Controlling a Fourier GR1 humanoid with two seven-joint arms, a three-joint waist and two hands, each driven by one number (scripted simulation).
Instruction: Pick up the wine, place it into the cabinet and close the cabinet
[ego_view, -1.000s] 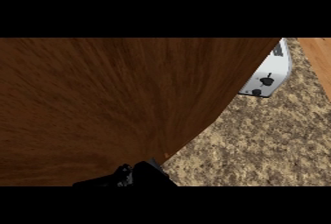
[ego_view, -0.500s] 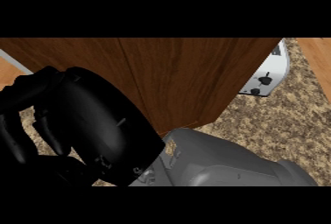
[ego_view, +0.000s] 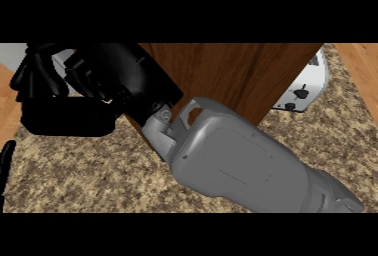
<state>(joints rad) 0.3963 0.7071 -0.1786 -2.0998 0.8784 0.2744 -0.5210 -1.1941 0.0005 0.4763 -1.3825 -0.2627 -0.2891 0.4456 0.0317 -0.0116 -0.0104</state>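
A shiny silver toaster (ego_view: 306, 87) stands at the back right of the desk (ego_view: 88, 170), and a tall brown wooden panel hides part of it. Two dark knobs show on the side of the toaster. The desk top is brown and speckled like stone, and a strip of light wooden floor (ego_view: 362, 65) shows past its right edge.

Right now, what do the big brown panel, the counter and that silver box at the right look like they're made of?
Panel: wood, dark brown with visible grain, likely varnished. Counter: speckled tan stone, granite-like. Silver box: apparently brushed metal with black knobs, probably a toaster.
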